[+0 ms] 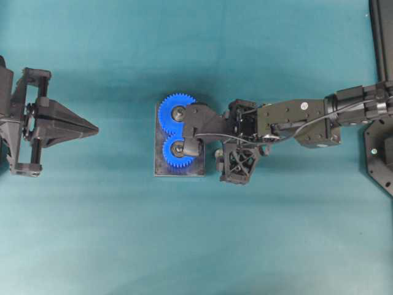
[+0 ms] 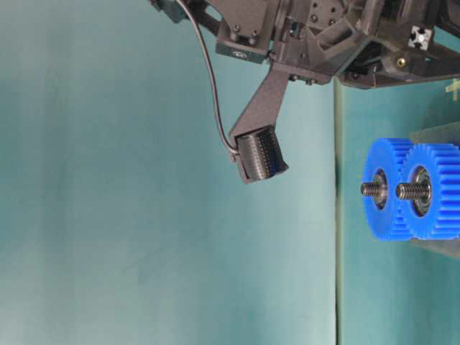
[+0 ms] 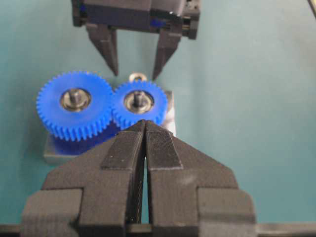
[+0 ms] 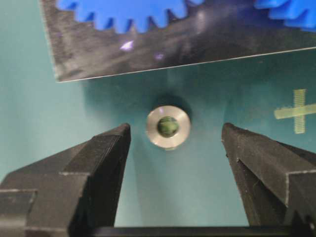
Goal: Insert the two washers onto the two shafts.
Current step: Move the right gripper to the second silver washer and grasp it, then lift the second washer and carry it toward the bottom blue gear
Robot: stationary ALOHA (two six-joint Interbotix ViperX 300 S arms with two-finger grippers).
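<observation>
Teal table (image 1: 92,233) spreads under everything, a pale cross mark (image 4: 297,117) on it at the right of the right wrist view. Right arm (image 1: 307,120) reaches in from the right of the overhead view, over the dark base plate (image 1: 161,169) at centre. Left gripper (image 1: 92,129) sits well apart at the left of that view, pointing toward the plate; from its own wrist camera its fingers (image 3: 123,153) press together with nothing between them. Right gripper (image 4: 175,140) hangs above the table, jaws spread wide and empty, one finger (image 4: 106,148) on either side of the washer. Two blue gears (image 3: 74,103) stand meshed on the plate, each with a threaded shaft (image 2: 406,190) poking out of its bearing. Washer (image 4: 168,126), small and silver, lies flat on the cloth just beside the plate's edge, between the open jaws and touching neither. In the left wrist view it shows as a small ring (image 3: 138,77) beyond the gears, probably the same piece, though blurred there.
</observation>
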